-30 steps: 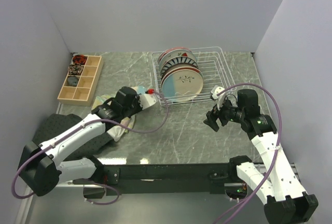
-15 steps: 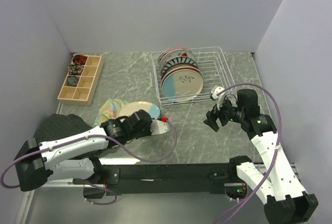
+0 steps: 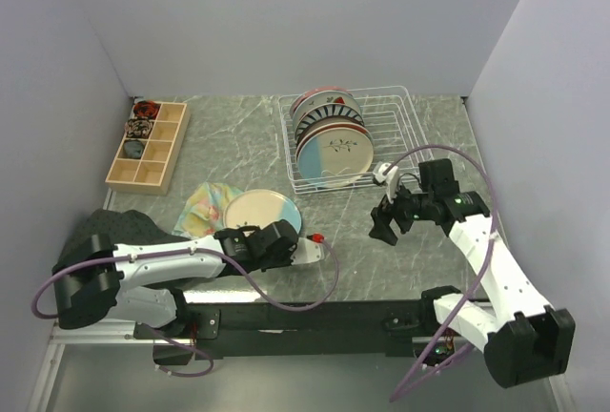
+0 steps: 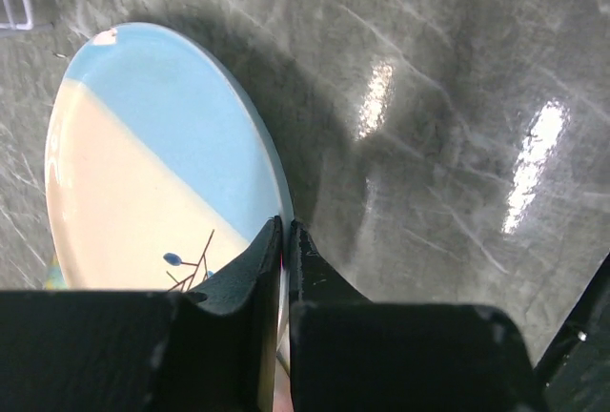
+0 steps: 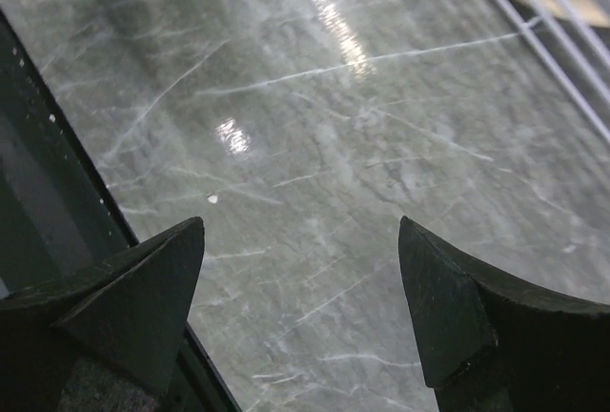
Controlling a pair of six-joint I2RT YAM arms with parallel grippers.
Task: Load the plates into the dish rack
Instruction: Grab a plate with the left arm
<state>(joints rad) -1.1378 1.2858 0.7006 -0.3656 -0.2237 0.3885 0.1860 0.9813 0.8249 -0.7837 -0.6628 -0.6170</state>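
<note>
My left gripper (image 3: 284,231) is shut on the near rim of a cream-and-blue plate (image 3: 257,210), holding it low over the table, left of the rack. In the left wrist view the jaws (image 4: 286,233) pinch the plate's (image 4: 143,164) edge. The white wire dish rack (image 3: 396,131) stands at the back centre. It holds several upright plates, the front one cream and blue (image 3: 334,154), with striped and watermelon ones (image 3: 324,107) behind. My right gripper (image 3: 386,221) is open and empty over bare table in front of the rack's near right corner; it also shows in the right wrist view (image 5: 300,240).
A floral cloth (image 3: 203,204) lies just left of the held plate. A wooden compartmented box (image 3: 148,145) sits at the back left. A dark mat (image 3: 100,231) lies at the left edge. Rack wires (image 5: 534,21) show at the right wrist view's top right.
My left gripper has lowered the cream-and-blue plate and carried it nearer and to the right. My right gripper has shifted slightly left and stayed open.
</note>
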